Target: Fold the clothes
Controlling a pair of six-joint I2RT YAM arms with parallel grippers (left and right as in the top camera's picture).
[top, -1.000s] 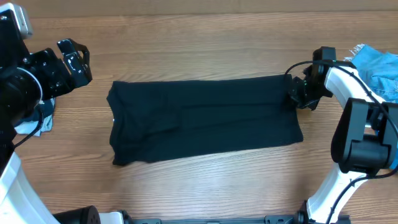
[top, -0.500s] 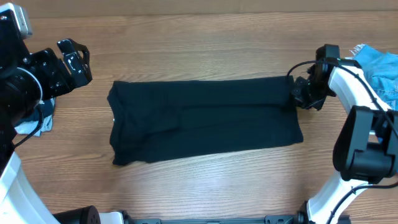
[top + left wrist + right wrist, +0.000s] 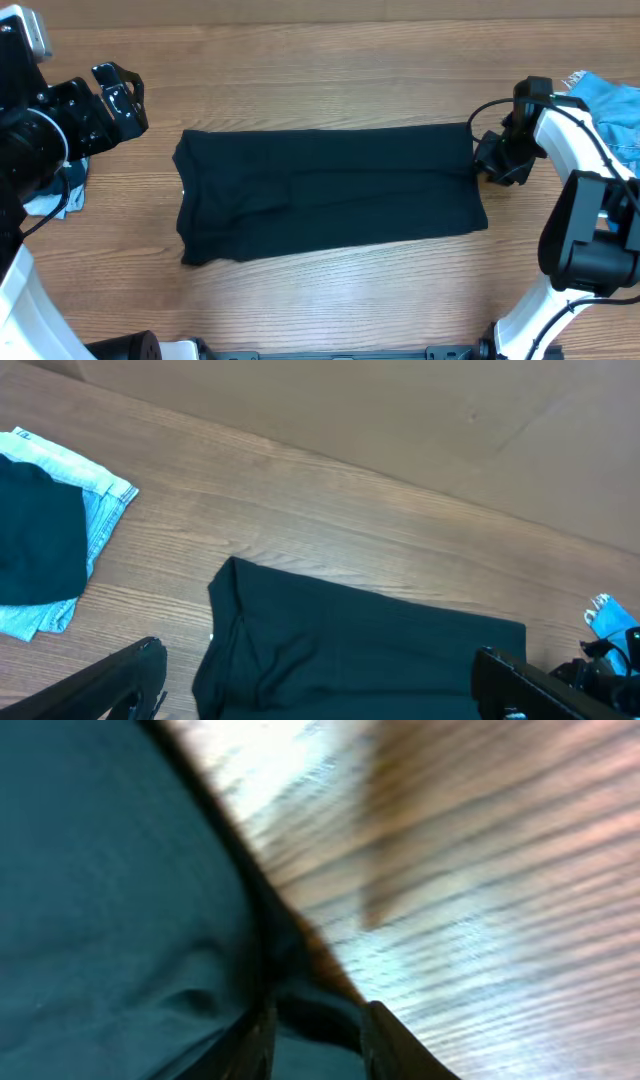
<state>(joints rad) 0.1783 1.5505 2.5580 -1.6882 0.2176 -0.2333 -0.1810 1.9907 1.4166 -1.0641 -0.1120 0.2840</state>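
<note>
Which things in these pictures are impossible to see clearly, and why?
1. Right gripper: the right wrist view is blurred and cut off at the bottom; whether it grips the black garment cannot be told.
2. Pale denim: overhead, the left arm covers part of it.
3. Blue denim: overhead, cut by the right edge, partly behind the right arm.

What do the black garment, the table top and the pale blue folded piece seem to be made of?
Black shirt-like garment: soft matte cloth, probably knit; it lies limp with gentle creases. Brown table top: wood or wood-look laminate, showing grain lines, low sheen. Pale blue folded piece: likely denim, with a seamed edge.
</note>
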